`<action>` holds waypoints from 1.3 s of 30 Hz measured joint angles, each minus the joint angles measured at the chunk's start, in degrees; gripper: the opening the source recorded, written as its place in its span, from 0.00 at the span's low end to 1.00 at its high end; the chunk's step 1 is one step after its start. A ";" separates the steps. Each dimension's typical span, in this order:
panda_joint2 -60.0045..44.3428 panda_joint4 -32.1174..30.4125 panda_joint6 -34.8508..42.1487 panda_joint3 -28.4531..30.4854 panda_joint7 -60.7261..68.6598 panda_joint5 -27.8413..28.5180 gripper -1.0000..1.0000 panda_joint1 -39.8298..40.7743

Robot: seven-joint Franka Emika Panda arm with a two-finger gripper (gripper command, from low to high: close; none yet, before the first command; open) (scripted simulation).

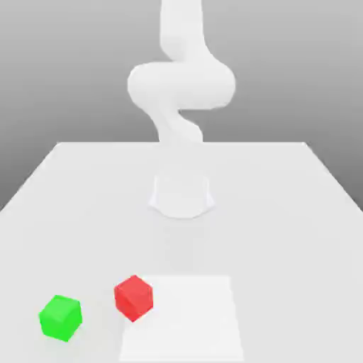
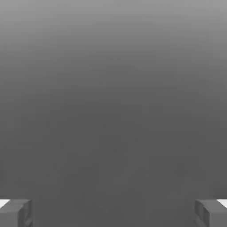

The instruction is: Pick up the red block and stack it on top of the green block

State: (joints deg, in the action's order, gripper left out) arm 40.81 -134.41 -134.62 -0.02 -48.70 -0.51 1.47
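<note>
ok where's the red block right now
In the exterior view, the red block sits on the table near the front, just right of the green block, apart from it.

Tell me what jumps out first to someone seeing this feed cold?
Two bright cubes on the pale table: the red block near the front, and the green block apart from it, toward the exterior view's left. Behind them rises the white arm; the hand view shows the end effector open.
</note>
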 joint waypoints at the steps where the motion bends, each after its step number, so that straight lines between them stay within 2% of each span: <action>1: -2.36 -1.20 -1.32 0.01 -1.37 -0.18 0.50 0.63; 19: -40.03 -20.62 -22.53 0.84 -25.64 0.04 0.50 9.82; 26: -54.55 -20.51 -34.05 0.75 -27.30 -0.31 0.50 10.27; 27: -55.84 -20.33 -35.15 0.64 -27.27 -0.36 0.00 10.37; 34: -55.77 -20.35 -35.17 0.58 -27.42 -0.19 0.00 10.46; 39: -46.72 -21.67 -27.43 0.80 -27.78 0.32 0.00 10.36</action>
State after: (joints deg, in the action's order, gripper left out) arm -5.91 -156.08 -162.05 0.78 -76.48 -0.19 11.82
